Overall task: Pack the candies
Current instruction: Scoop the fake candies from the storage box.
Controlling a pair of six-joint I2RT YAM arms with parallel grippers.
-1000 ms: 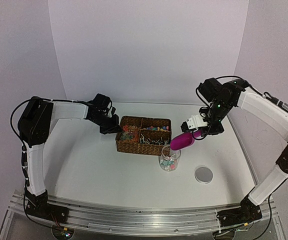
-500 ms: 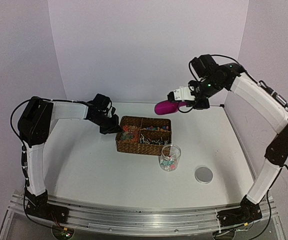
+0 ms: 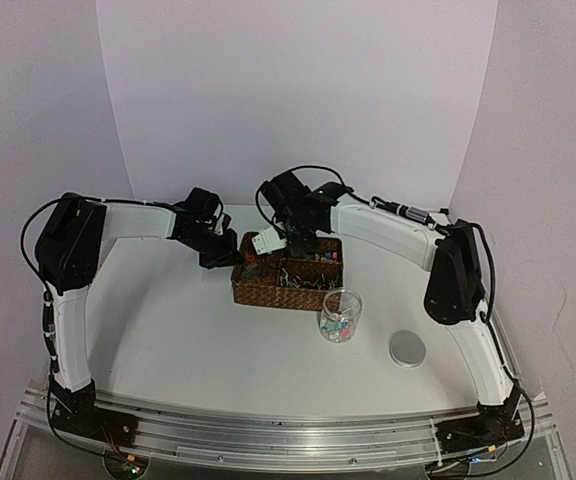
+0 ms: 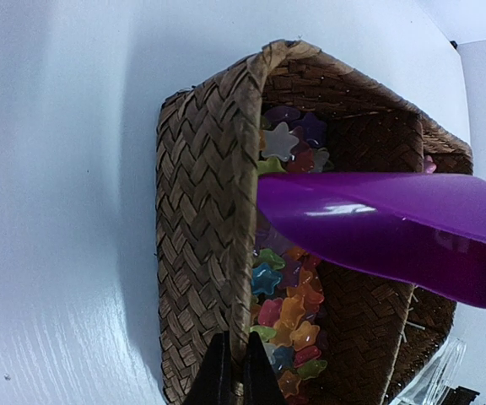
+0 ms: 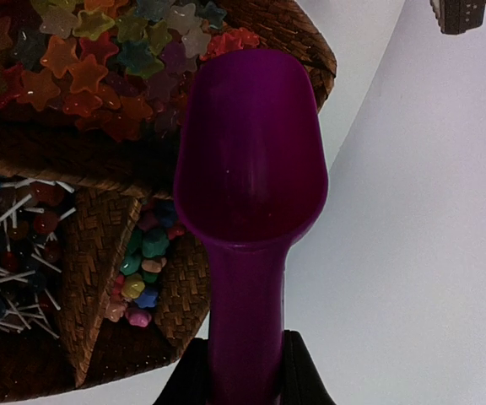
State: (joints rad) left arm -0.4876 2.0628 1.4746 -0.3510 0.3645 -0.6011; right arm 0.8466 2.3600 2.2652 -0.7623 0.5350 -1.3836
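One wicker basket [image 3: 268,293] sits on the tabletop [image 3: 168,330], split into three compartments. One holds star-shaped sweets [image 5: 83,67], one holds lollipops [image 5: 15,219], and the back right one holds the small rounded candies [image 5: 142,261]. More candies lie in the single glass jar [image 3: 340,302], which stands just beside the basket's near right corner. One round lid [image 3: 407,349] lies flat, nearer the front right and apart from the jar.

The left fingers [image 4: 224,381] are pinched shut on the basket's left wall. The right fingers [image 5: 297,376] are clamped on the handle of the one magenta scoop [image 5: 251,152], whose bowl is empty.

A second ago the scoop was at the jar's mouth, and half a second ago it was raised high behind the basket. Now the right arm [image 3: 388,228] reaches across, with the scoop over the star compartment at the left end. The left arm [image 3: 138,220], jar and lid have not moved.

Bare tabletop lies left of and in front of the basket.
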